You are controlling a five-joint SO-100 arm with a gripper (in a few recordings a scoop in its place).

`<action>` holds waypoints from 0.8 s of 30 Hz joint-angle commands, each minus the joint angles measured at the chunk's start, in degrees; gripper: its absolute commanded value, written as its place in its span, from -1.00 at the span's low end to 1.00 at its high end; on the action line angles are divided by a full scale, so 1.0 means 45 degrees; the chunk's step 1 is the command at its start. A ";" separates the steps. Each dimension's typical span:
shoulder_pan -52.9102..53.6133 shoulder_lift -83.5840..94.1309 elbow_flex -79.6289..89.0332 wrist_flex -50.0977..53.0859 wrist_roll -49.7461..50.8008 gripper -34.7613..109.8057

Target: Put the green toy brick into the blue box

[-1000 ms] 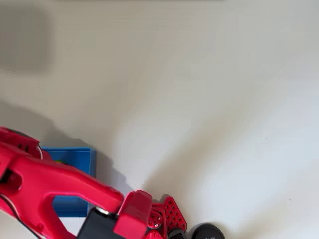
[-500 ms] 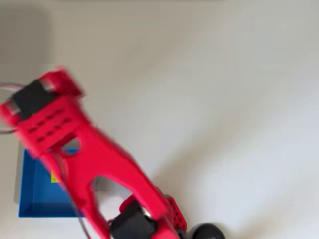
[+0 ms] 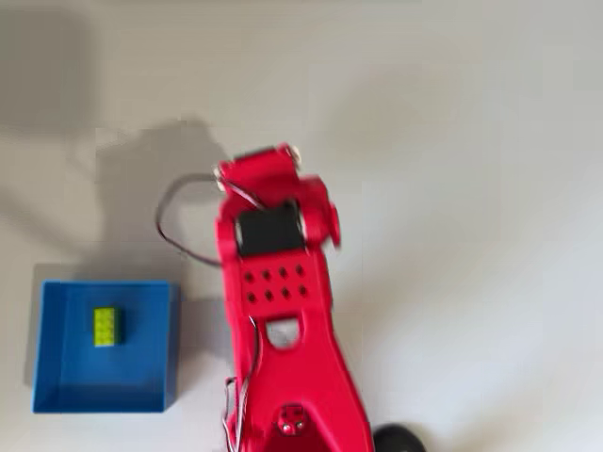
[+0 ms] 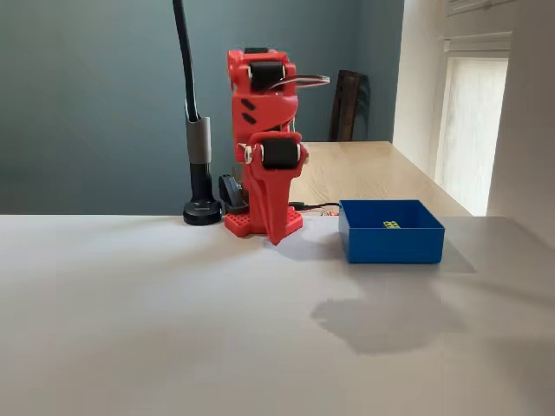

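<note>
Resting inside the blue box (image 3: 57, 395), toward its back-left in the overhead view: green toy brick (image 3: 105, 326). Red arm (image 3: 283, 311) has swung clear to centre; hand (image 4: 276, 236) pointing down, fingers shut. Task looks complete.

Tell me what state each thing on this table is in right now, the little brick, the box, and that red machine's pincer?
green toy brick: lying studs up inside the box, free of the pincer.
blue box: upright on the table, open-topped, holding the brick.
pincer: pointing down above the table beside the box, folded back near the arm's base, holding nothing; it is shut.
</note>
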 commanded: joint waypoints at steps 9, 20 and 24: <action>0.0234 0.7383 0.6953 -0.1270 0.0059 -0.52; 0.0352 1.1426 0.9492 -0.1113 0.0488 -0.52; 0.0273 1.1758 0.9512 -0.0117 0.0938 -0.52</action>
